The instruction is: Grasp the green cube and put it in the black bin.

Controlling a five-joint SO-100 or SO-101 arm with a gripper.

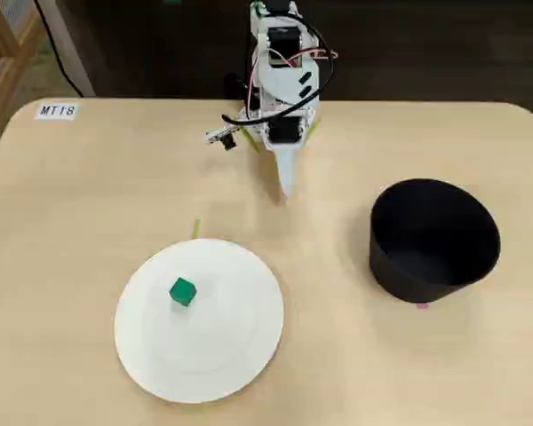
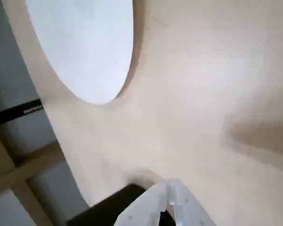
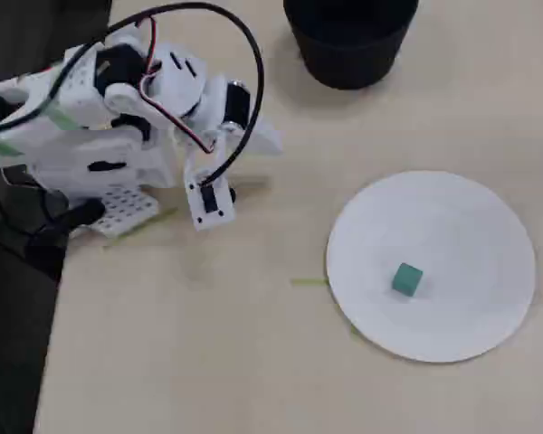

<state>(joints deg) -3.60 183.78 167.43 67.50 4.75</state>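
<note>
Since the arm is folded back near its base at the far edge of the tabletop (image 1: 89, 195), the jaws (image 1: 286, 186) hang low over bare wood, pressed together into one white point and pinching nothing. In the wrist view the two white fingertips (image 2: 172, 200) seem to meet with no gap, though only their tips show at the bottom edge, so this is a fair reading rather than a sure one.

The green cube (image 1: 183, 291) lies well ahead of the jaws and off to their left as a fixed view shows it, resting alone on the white plate (image 1: 240, 355), a little off the plate's middle. Nothing crowds it, which should leave room for the jaws to come down on either side.

The black bin (image 1: 433, 241) stands upright and open-mouthed to the other side of the jaws, well apart from the plate, so a carry would cross open tabletop.

A thin green tape strip (image 1: 195, 229) lies between the jaws and the plate's rim, just beside the rim. No grasp has begun; the reach is probably next, and the jaws must spread first.
</note>
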